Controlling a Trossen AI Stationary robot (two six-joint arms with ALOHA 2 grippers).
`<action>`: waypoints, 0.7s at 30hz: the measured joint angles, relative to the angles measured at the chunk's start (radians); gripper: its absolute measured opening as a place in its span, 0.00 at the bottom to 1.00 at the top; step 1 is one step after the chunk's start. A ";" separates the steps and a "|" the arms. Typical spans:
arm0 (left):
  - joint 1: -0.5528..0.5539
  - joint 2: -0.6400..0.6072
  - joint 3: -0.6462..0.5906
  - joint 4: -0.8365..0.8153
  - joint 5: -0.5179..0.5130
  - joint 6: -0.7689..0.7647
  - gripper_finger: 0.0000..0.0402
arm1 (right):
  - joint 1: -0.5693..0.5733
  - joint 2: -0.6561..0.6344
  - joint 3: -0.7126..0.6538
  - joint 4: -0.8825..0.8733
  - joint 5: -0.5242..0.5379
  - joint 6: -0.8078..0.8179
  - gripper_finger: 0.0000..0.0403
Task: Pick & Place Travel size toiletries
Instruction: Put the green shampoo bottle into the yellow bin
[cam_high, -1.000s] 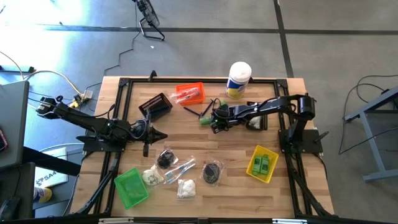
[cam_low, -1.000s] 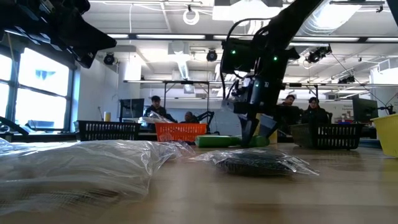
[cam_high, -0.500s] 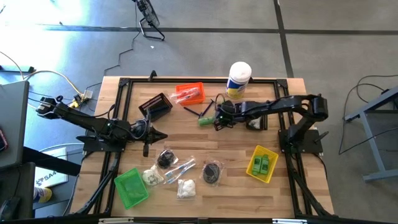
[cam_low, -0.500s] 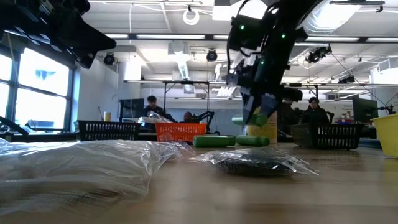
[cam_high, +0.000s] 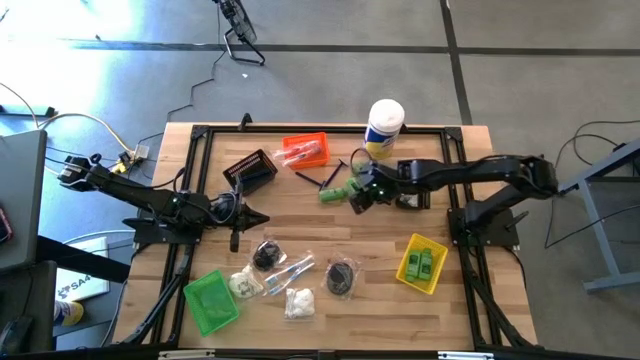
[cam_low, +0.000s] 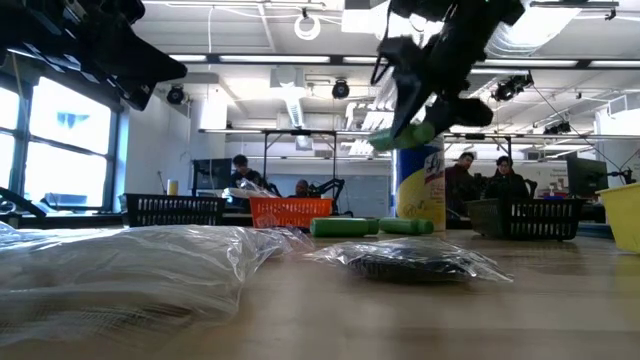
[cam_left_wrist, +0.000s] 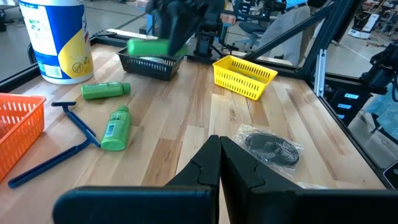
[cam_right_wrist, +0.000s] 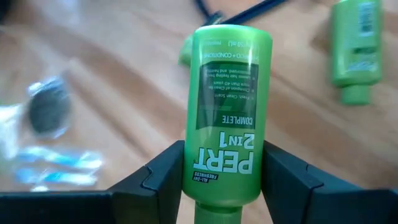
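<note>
The right end effector (cam_high: 358, 192) grips a bright green plastic mini shampoo bottle (cam_right_wrist: 227, 112) above the wooden table (cam_high: 380, 240), presumably for binning; the left end effector (cam_high: 255, 217) waits closed.

2 dark jointed arms, black jaws

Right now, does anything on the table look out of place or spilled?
Nothing spilled. Two green bottles and thin blue razors lie loose on the wood beside the orange bin, not in it. The right gripper holds another green bottle.
</note>
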 joint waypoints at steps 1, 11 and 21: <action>0.000 0.000 0.000 0.000 0.000 0.000 0.00 | 0.008 -0.014 0.000 0.000 -0.016 0.000 0.43; 0.000 0.000 0.000 -0.024 0.000 0.000 0.00 | 0.116 -0.165 0.000 -0.140 -0.188 0.039 0.43; 0.000 0.000 0.000 -0.025 0.000 0.000 0.00 | 0.289 -0.256 0.000 -0.392 -0.233 0.262 0.43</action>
